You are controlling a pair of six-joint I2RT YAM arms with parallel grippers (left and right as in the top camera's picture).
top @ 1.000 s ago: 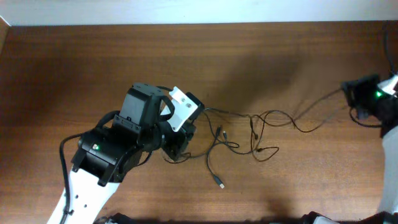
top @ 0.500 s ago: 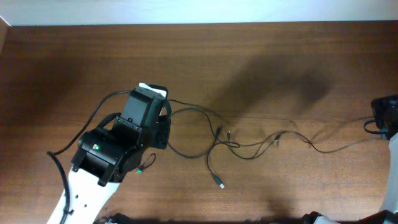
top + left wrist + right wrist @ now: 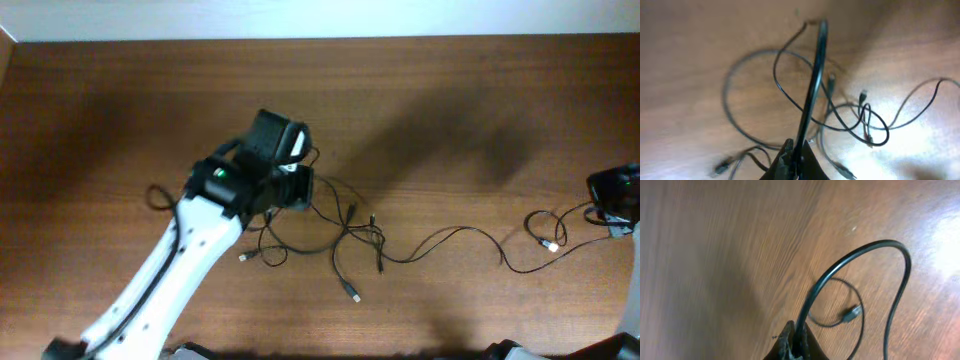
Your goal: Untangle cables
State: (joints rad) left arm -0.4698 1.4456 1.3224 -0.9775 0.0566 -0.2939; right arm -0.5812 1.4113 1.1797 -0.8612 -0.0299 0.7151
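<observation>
Wooden table [image 3: 480,90], white wall [image 3: 320,18] along its far edge. Cables [image 3: 812,80] mid-table, pinched by left gripper [image 3: 793,152]; right gripper [image 3: 794,336], table's right edge, likewise pinching.

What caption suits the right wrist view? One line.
Right pincer shut on a black cable arcing above a plug-tipped loop on the table.

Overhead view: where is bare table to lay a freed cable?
Free: the wide strip of table between the far edge and the cable tangle; also the near-right patch below the long cable. Crowded: around that tangle, beside the left tool.
</observation>
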